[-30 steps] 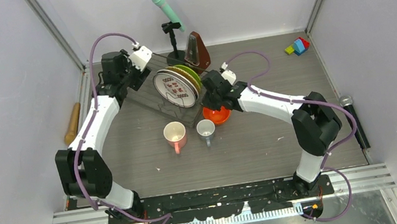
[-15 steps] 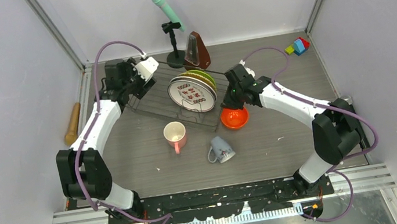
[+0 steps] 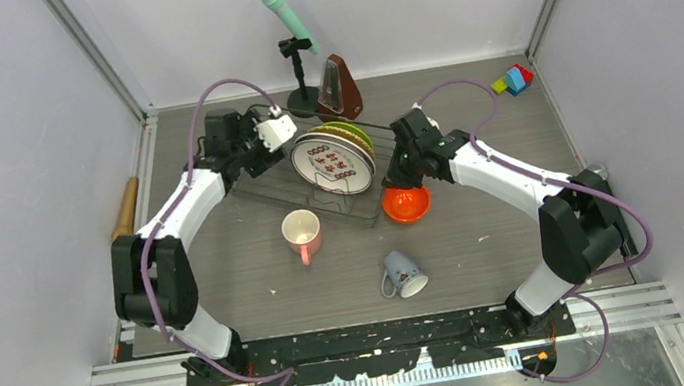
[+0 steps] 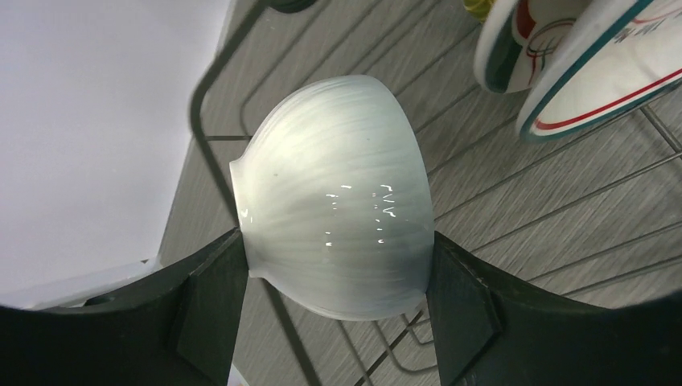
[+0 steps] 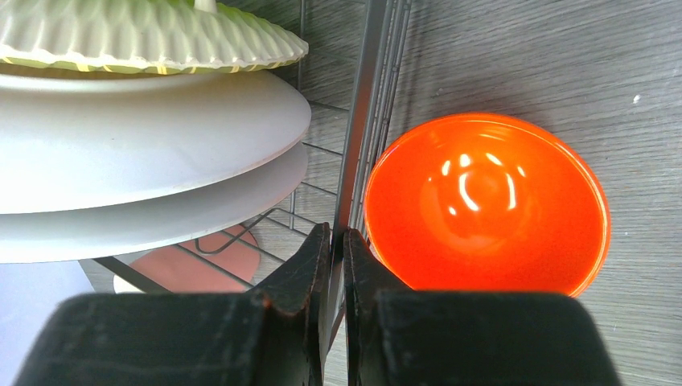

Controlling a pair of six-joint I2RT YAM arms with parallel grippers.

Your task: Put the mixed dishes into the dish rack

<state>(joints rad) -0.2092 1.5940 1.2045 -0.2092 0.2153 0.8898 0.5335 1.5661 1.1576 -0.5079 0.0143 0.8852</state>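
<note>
My left gripper (image 3: 257, 157) is shut on a white bowl (image 4: 334, 209), its fingers (image 4: 213, 305) on either side, and holds it above the left end of the dark wire dish rack (image 3: 262, 192). The lime-green, tan and teal-rimmed plates (image 3: 333, 159) stand on edge in the rack. My right gripper (image 5: 338, 237) is shut on the rack's right rim wire (image 5: 362, 121). The orange-red bowl (image 3: 405, 202) sits on the table just outside that rim. The pink mug (image 3: 301, 231) stands upright in front of the rack. The small grey-blue mug (image 3: 404, 274) lies on its side nearer the front.
A microphone on a stand (image 3: 296, 53) and a brown metronome (image 3: 340, 90) stand behind the rack. Coloured blocks (image 3: 512, 80) lie at the back right, a wooden pin (image 3: 125, 211) along the left edge, a black microphone (image 3: 610, 206) along the right edge.
The rack, plates and orange-red bowl slid right with my right gripper. The grey-blue mug tipped over and rolled toward the front. My left gripper moved right with the white bowl.
</note>
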